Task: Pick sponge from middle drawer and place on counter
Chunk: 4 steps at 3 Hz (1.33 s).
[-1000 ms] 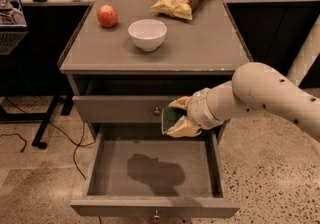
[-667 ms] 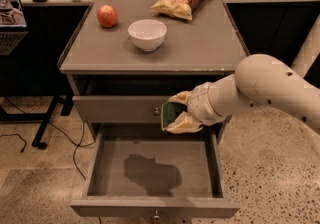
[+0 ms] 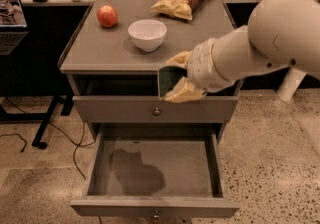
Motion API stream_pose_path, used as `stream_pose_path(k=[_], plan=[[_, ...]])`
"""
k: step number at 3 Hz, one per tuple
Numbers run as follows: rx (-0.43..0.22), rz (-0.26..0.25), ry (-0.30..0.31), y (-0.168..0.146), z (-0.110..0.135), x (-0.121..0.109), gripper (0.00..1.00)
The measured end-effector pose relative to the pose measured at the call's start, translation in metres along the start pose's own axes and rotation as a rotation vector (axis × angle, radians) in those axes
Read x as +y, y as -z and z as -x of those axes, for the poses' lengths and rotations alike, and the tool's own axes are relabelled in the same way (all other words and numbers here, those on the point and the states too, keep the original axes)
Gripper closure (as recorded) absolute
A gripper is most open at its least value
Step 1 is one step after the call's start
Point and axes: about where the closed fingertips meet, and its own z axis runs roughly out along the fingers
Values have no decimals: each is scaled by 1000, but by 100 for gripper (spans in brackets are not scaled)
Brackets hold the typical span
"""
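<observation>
Reviewer: Bench (image 3: 100, 50) first, go.

Annotator: Grey flat top of the cabinet, thin rim. Three items sit on it, all toward the back and middle.

Reviewer: Drawers?

Annotator: Middle drawer (image 3: 190, 168) is pulled wide open at the bottom of the view. Bare grey floor, only a dark shadow (image 3: 135, 170) on its left half. Small round knob (image 3: 156, 214) centred on its front. Above it, the upper drawer front (image 3: 115, 109) is shut, with its own knob.

Reviewer: Arm?

Annotator: Big white arm (image 3: 260, 43) comes in from the right and reaches left across the cabinet's front right corner.

Reviewer: Items on top, quick.

Annotator: Chip bag (image 3: 182, 0) lies at the back, right of centre. White bowl (image 3: 147, 34) is upright near the middle, apart from the bag. Red apple (image 3: 107, 16) sits back left, apart from the bowl.

Reviewer: Claw (image 3: 174, 77)?

Annotator: It is at the bench's front edge, right of centre, above the shut drawer front. Its pale fingers (image 3: 186, 93) are clamped on the sponge (image 3: 168, 83), one above and one below.

Reviewer: Sponge position?

Annotator: Out of the drawer, held in the air at about bench-edge height, dark green face toward the camera. Can't tell if it touches the rim. It is not lying on the bench.
</observation>
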Motion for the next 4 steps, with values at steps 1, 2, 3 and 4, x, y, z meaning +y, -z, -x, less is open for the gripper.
stream_pose_path(k=[1, 2, 3, 4], plan=[[0, -98, 14, 28, 30, -48, 100], [-3, -171, -11, 36, 51, -91, 100], [3, -176, -12, 33, 53, -93, 100], [44, -228, -30, 36, 39, -117, 100]])
